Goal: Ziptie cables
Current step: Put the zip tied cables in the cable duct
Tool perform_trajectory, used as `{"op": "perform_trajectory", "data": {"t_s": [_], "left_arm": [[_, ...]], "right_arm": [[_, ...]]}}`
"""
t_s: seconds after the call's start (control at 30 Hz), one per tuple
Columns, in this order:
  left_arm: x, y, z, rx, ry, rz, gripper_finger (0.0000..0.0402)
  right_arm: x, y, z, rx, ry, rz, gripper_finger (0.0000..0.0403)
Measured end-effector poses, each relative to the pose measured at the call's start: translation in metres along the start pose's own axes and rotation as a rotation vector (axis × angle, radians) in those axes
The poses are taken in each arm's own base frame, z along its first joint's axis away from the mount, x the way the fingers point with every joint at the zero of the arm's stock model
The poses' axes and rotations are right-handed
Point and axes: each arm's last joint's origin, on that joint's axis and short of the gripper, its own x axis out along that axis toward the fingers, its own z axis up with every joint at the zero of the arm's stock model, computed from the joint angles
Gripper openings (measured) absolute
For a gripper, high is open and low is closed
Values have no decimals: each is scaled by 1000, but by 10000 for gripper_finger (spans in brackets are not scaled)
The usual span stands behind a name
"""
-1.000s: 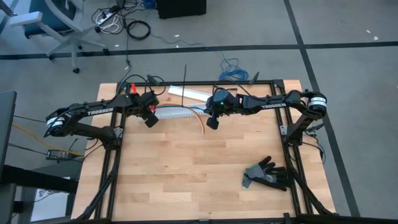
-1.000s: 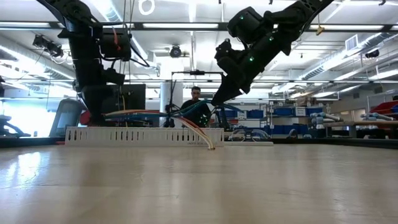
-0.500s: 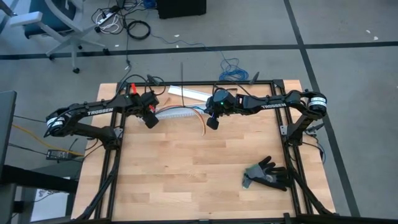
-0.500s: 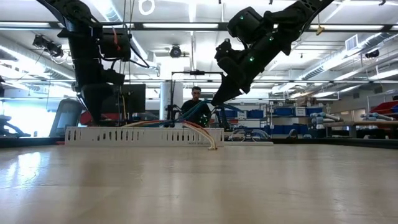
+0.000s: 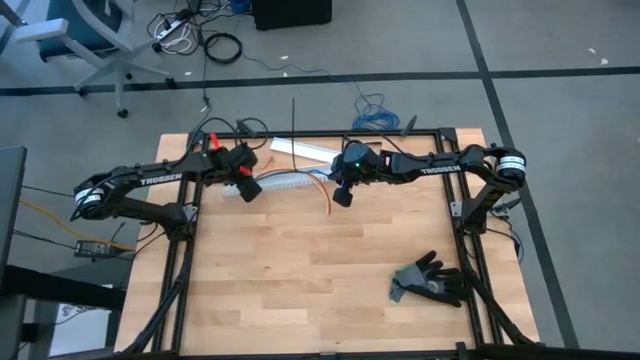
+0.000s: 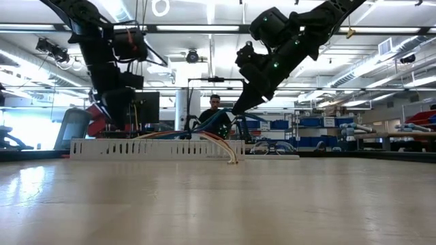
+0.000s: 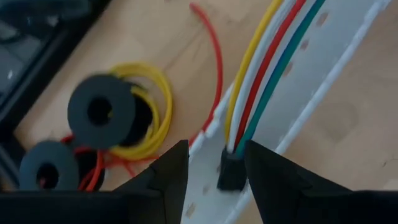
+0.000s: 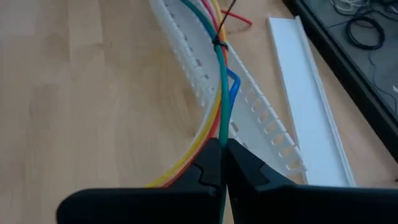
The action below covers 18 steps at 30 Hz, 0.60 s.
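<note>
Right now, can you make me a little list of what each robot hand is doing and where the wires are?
left gripper: fingers apart, above the cables' end in the duct
right gripper: fingers shut on the cables
cables: yellow, red, white and green wires lying along the white slotted duct
ziptie: black, wrapped around the cables
wire spools: two black ones beside the duct
black glove: on the table, near the right arm

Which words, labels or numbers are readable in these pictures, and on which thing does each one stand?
"TROSSEN": white letters on the left arm, high view.
"TROSSEN": white letters on the right arm, high view; smaller, only just readable.
No text shows on the cables, the white slotted duct, the black spools or the glove.
Signs in the room behind, low view: too blurred to read.
</note>
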Motion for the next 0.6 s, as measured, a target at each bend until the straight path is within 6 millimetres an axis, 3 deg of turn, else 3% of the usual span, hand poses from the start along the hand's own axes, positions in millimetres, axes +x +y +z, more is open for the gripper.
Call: {"op": "perform_trajectory", "data": {"t_s": [0.13, 0.33, 0.6], "left_arm": [[0, -1, 3, 15, -30, -16, 165], [0, -1, 6, 3, -64, -22, 165], [-18, -17, 29, -5, -354, -244, 165]], "right_arm": [[0, 0, 0, -2, 2, 13, 40], [0, -5, 0, 35, 0, 0, 122], [0, -7, -3, 166, 23, 2, 198]]}}
